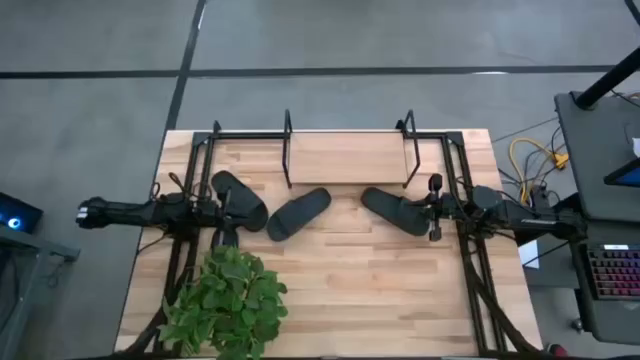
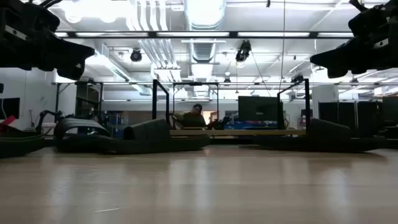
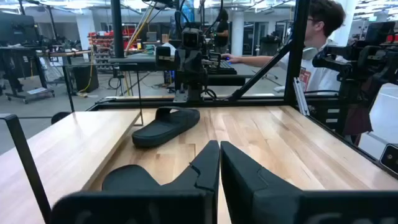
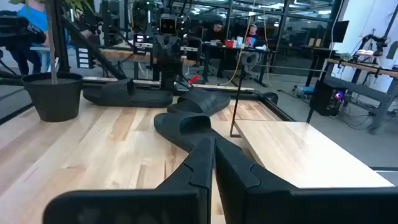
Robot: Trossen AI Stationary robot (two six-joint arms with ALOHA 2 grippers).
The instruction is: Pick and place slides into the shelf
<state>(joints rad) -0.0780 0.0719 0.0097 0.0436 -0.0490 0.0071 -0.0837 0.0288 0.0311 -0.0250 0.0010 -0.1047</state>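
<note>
Seen from above, left to right across the desk (image 1: 340, 290): left pincer (image 1: 224, 212) closed on nothing, parked at the left edge beside two slides (image 1: 240, 198); potted plant (image 1: 226, 300) near the front; third slide (image 1: 298, 213) lying angled mid-desk; fourth slide (image 1: 395, 210) just beside the closed, empty right pincer (image 1: 432, 210). Behind, shelf (image 1: 348, 155) bare. All slides apparently awaiting pickup.
</note>
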